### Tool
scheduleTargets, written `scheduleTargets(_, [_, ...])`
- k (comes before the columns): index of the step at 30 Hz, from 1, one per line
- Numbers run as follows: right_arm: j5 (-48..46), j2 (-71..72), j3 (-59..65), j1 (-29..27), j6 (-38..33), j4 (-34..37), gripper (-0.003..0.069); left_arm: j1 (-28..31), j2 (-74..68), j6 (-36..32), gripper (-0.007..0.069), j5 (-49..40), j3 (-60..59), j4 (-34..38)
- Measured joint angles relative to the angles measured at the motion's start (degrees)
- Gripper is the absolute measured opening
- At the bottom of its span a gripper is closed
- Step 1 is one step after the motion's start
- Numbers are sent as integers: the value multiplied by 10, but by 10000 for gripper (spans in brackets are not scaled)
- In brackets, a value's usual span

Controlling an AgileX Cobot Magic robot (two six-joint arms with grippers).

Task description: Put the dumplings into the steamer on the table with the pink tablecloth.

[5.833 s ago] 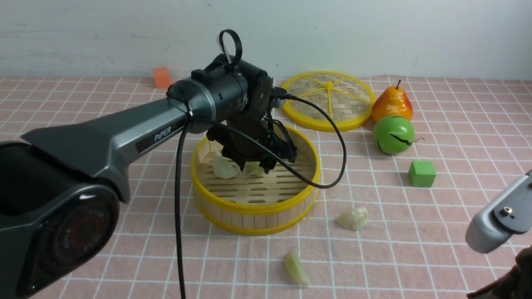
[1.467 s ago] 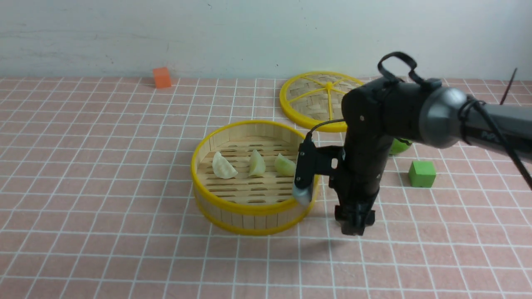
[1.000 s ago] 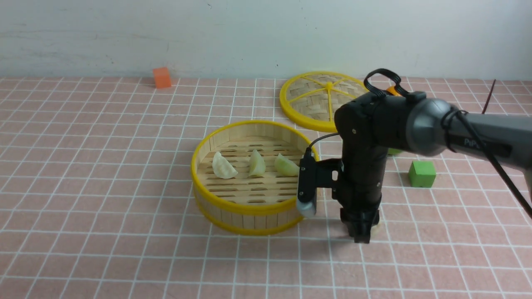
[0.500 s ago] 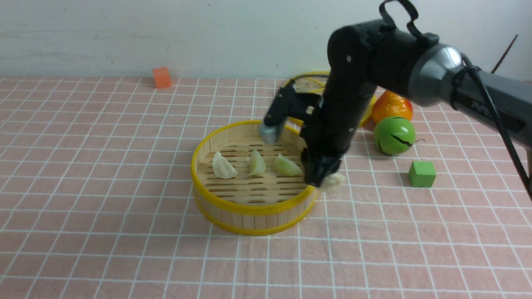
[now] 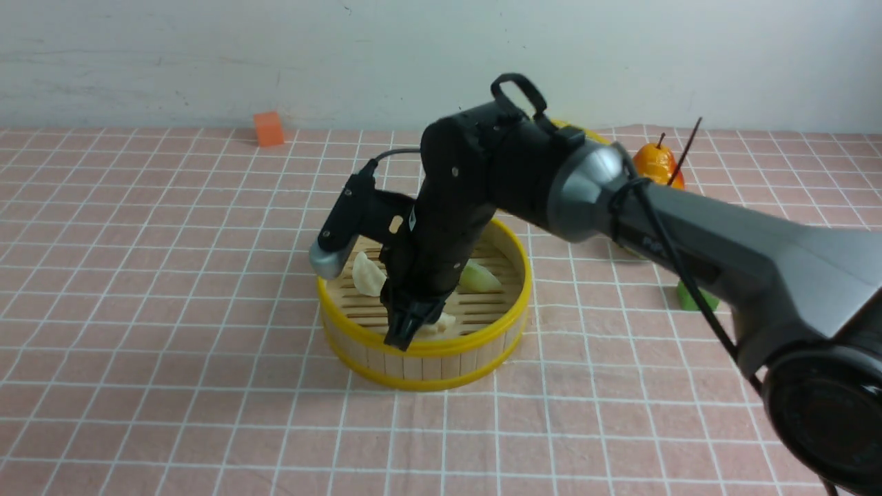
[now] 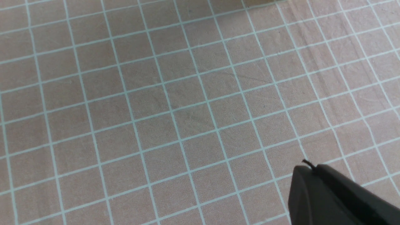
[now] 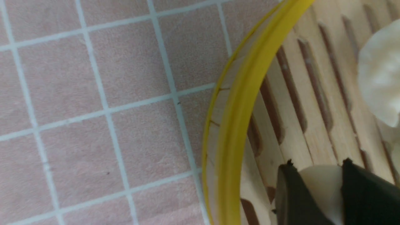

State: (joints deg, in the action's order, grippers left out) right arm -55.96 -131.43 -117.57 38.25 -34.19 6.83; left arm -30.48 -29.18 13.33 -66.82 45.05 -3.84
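Cream dumpling (image 7: 322, 187) between right gripper (image 7: 318, 166) jaws

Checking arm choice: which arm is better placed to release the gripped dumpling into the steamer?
Right: the right gripper holds the dumpling inside the steamer rim. The left gripper sits shut over the pink tablecloth.

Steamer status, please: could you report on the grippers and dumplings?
Left gripper shut, over cloth. Right gripper shut on a dumpling, low inside the steamer. Nothing blocking.

right tool (image 5: 408, 329) angled down, clamped, left tool (image 6: 312, 178) closed
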Motion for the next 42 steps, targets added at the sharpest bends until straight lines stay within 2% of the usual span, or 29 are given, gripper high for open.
scheduleTargets(4, [21,-9,0,0,32,-19,206,0,0,0,-13,9,0,0])
scheduleTargets(7, [21,-9,-12,0,66,-31,314,0,9,0,-13,61,-17,3])
scheduleTargets(8, [19,-9,-12,0,68,-31,323,0,10,0,-13,65,-19,4])
scheduleTargets(10, [-28,-3,-40,0,85,-48,440,0,27,0,-11,134,-55,8])
scheduleTargets(11, [-33,-1,-46,0,85,-52,447,0,28,0,-11,145,-65,9])
scheduleTargets(13, [-111,20,-91,0,103,-83,516,0,46,0,-10,209,-113,9])
scheduleTargets(15, [-140,47,-126,0,118,-107,519,0,52,0,-9,249,-142,9])
scheduleTargets(17, [-145,68,-142,0,124,-118,507,0,52,0,-6,269,-157,9])
scheduleTargets(19, [-150,123,-155,-3,149,-128,434,0,52,0,-5,296,-177,10])
scheduleTargets(20, [-151,128,-156,-3,151,-128,426,0,52,0,-4,298,-179,10])
scheduleTargets(21, [-156,170,-157,-6,179,-128,336,0,52,0,-2,304,-184,11])
scheduleTargets(22, [-157,179,-157,-7,186,-126,325,0,52,0,-2,304,-184,11])
scheduleTargets(23, [-157,205,-153,-9,202,-121,248,0,52,0,-3,305,-185,11])
scheduleTargets(24, [-157,210,-151,-9,205,-120,237,0,52,0,-3,305,-185,11])
scheduleTargets(25, [-158,247,-134,-10,218,-114,144,0,52,0,0,307,-186,11])
scheduleTargets(26, [-158,252,-130,-10,219,-114,120,0,52,0,0,307,-186,11])
scheduleTargets(27, [-158,298,-94,-10,224,-105,36,0,52,0,1,307,-187,11])
scheduleTargets(29, [-160,340,-52,-10,227,-100,-11,0,52,0,2,307,-187,11])
scheduleTargets(34, [-162,470,114,-10,232,-85,-19,0,52,0,4,307,-187,11])
scheduleTargets(37, [-131,536,206,-10,233,-65,-19,0,52,0,4,307,-187,11])
scheduleTargets(38, [-94,585,271,-10,233,-54,-18,0,52,0,4,306,-187,11])
scheduleTargets(42, [-3,679,382,-10,233,-48,-17,0,52,0,8,306,-187,11])
